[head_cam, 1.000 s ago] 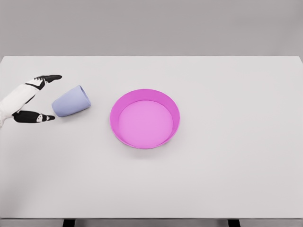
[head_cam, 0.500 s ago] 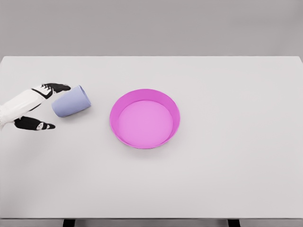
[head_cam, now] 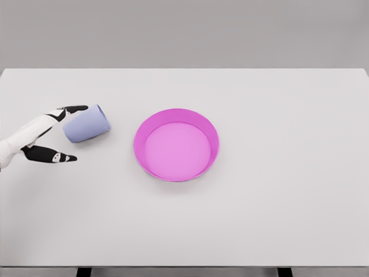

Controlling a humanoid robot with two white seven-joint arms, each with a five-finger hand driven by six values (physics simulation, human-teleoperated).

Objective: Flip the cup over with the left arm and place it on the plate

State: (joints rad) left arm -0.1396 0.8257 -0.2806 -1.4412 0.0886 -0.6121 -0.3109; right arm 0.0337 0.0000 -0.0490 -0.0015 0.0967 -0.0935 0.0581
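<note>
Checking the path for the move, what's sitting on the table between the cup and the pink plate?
Nothing: in the head view only bare table separates the cup from the plate.

A white counter [head_cam: 277, 219] with wide bare stretches and two things standing in the way, both left of centre.

A lilac cup [head_cam: 87, 123] lies on its side near the left edge, and a pink plate [head_cam: 176, 144] with a raised rim sits near it to the right, with a bare strip between them. The left hand [head_cam: 43, 134], fingers spread, brackets the cup's left end, one fingertip at its top edge. The counter's right half and front lie bare.
</note>
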